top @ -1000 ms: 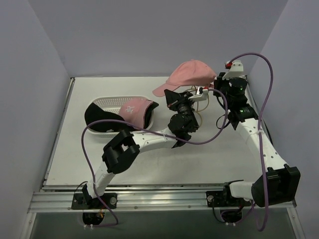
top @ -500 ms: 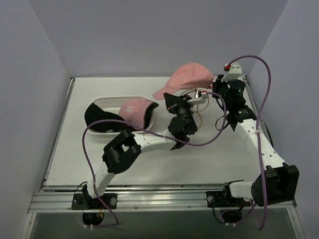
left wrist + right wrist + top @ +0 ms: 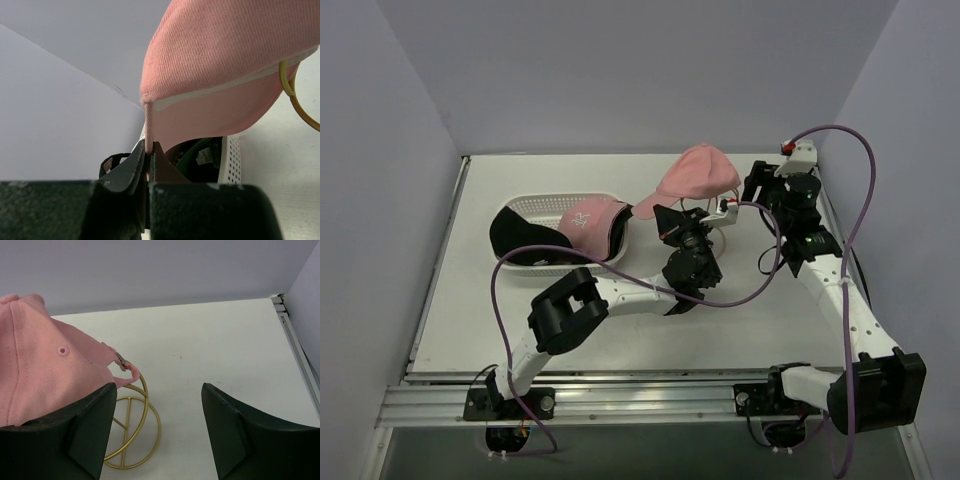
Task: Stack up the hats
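Pink cap (image 3: 698,172) has shifted nearer, left gripper (image 3: 148,148) clamping its brim; right gripper (image 3: 158,388) apart.

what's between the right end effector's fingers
In the right wrist view, part of the gold wire stand and bare table show between the right end effector's fingers; the pink hat lies mostly beside one finger.

The raised pink cap (image 3: 697,172) sits over the wire stand, its brim held by the left end effector (image 3: 148,148), the other pink cap (image 3: 590,220), white-logoed, lies on a black cap (image 3: 518,236) over the basket (image 3: 545,204)
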You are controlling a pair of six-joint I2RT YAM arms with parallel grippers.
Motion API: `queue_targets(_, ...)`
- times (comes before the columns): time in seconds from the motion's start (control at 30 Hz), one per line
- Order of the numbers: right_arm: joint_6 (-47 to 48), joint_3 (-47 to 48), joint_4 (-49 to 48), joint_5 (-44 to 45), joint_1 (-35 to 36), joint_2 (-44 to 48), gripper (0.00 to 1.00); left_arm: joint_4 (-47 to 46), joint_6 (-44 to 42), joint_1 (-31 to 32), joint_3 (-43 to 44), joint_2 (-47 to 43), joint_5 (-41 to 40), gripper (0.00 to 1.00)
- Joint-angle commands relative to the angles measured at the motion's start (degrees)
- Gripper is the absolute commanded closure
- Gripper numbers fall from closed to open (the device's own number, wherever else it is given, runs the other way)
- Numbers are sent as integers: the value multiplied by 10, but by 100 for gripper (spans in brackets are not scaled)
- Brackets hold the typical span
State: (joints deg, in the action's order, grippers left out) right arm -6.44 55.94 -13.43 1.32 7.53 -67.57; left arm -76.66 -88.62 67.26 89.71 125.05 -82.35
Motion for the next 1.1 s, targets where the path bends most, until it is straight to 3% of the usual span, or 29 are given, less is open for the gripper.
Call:
queue_targets(0.0,-3,1,-14,17,0,24,35,-141,-6,16,-2,-21,-6,98)
queue_targets(0.33,-22,14,28,66,0,22,30,-137,-2,40,-16,-29,-49,98)
queue_targets(0.8,-68,4,69,52,-29,45,29,-128,-81,72,135,28,-80,98)
queue_targets(1.07,-82,-5,82,35,-58,58,28,-135,-75,74,132,60,-107,98)
